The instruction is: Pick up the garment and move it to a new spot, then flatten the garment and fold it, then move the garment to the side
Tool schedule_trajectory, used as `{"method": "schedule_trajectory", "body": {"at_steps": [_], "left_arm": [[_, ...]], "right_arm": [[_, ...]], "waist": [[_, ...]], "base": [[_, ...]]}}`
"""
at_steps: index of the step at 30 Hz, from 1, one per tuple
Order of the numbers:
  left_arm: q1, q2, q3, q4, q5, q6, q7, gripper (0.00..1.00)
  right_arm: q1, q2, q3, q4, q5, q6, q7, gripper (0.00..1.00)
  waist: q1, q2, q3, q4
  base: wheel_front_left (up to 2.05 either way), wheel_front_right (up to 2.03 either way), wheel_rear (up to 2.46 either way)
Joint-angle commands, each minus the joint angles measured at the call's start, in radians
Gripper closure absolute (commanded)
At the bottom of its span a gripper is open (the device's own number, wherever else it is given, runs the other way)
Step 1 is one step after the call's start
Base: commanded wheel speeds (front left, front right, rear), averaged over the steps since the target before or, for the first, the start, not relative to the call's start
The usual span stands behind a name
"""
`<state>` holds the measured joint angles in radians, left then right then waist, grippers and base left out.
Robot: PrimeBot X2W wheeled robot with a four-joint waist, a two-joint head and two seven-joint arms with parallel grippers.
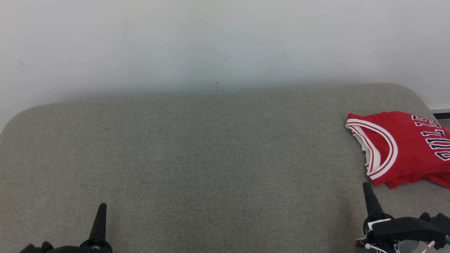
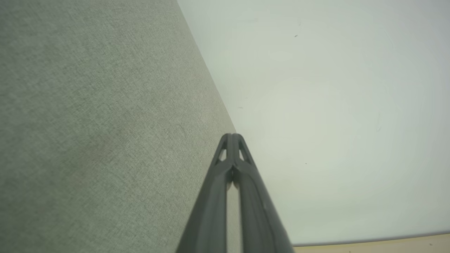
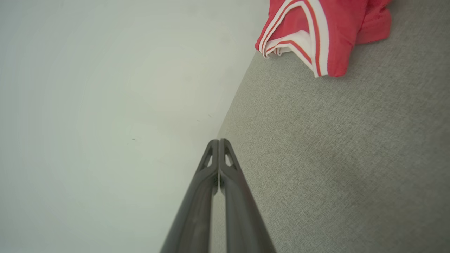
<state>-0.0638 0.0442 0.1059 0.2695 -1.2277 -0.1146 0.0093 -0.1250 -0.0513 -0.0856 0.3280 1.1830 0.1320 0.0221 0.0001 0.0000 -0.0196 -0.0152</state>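
Head view, grey surface [image 1: 211, 158], white wall [image 1: 225, 42], left gripper [image 1: 102, 209] closed, right gripper [image 1: 366, 188] closed

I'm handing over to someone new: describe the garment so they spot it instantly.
Start from the wide grey fabric surface against the white wall. Follow it to its right end, just beyond the right gripper, where a folded jersey lies. It is bright red with white-striped trim and dark lettering, against plain grey fabric.

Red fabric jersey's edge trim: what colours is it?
White trim with thin red stripes; clearest in the right wrist view.
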Motion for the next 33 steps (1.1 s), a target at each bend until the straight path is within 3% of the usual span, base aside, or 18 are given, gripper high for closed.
{"method": "schedule_trajectory", "body": {"at_steps": [1,33], "left_arm": [[-0.023,0.006,0.003,-0.012,-0.027,-0.005,0.009,1.00],[-0.042,0.008,0.008,-0.022,-0.274,-0.014,0.077,1.00]], "right_arm": [[-0.002,0.000,-0.004,-0.016,0.030,-0.001,0.007,1.00],[0.014,0.001,-0.022,-0.065,0.307,-0.002,0.067,1.00]], "waist": [[-0.0001,0.0000,0.001,0.001],[-0.0001,0.0000,0.015,0.010]], "base": [[0.00,0.00,0.00],[0.00,0.00,0.00]]}}
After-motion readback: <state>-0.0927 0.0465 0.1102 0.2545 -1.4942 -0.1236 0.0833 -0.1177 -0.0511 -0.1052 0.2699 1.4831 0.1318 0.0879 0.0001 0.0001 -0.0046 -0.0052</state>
